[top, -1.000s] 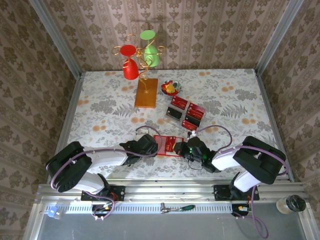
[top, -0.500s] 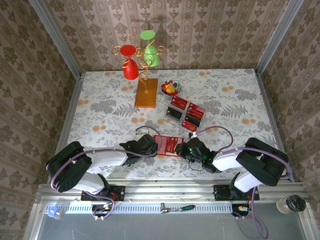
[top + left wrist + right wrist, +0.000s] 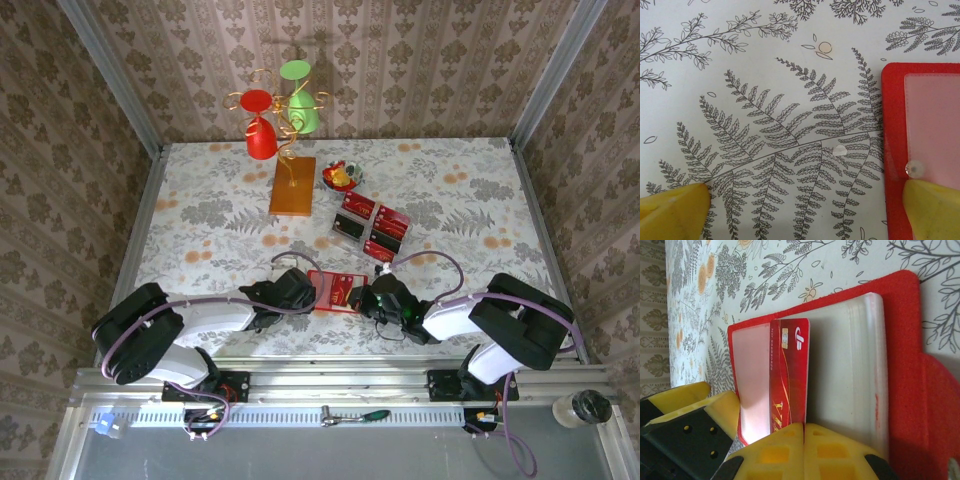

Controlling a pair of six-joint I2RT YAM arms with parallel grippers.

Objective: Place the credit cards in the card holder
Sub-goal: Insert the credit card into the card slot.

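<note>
Right pincer (image 3: 364,297) with credit card (image 3: 789,375) edged left across card holder (image 3: 328,291).

We list left arm (image 3: 200,315) and right arm (image 3: 465,315): white shells, black joints, lilac cables (image 3: 440,256) alongside; yellow moulded finger pads (image 3: 775,452); black mounts (image 3: 680,440) with small screw holes.

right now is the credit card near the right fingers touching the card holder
Touching. The right wrist view shows the credit card tilted, with its left edge against the pink pocket of the open card holder.
</note>
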